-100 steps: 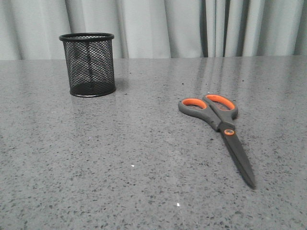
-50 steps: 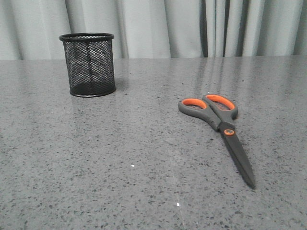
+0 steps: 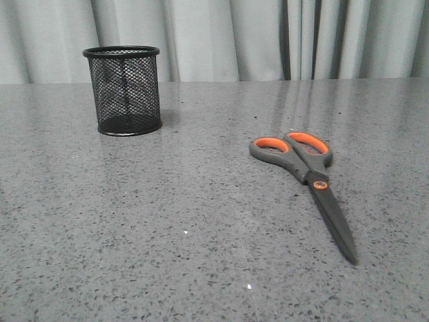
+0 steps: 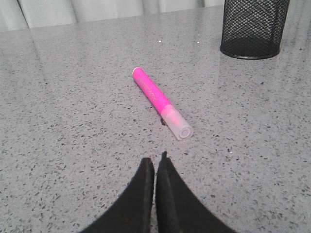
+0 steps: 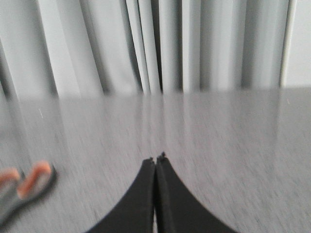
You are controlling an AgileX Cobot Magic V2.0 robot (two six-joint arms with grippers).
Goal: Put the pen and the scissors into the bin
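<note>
The black mesh bin [image 3: 123, 90] stands upright at the table's far left; it also shows in the left wrist view [image 4: 253, 26]. The scissors [image 3: 305, 174] lie flat and closed at the right, orange-lined loops away from me, blades toward me; their loops show blurred in the right wrist view [image 5: 25, 183]. The magenta pen [image 4: 159, 103] lies flat on the table just ahead of my left gripper [image 4: 155, 162], which is shut and empty. My right gripper [image 5: 156, 159] is shut and empty above the table, beside the scissors' loops. Neither gripper shows in the front view.
The grey speckled table [image 3: 167, 221] reaches back to grey curtains [image 3: 228, 37]. The pen does not show in the front view.
</note>
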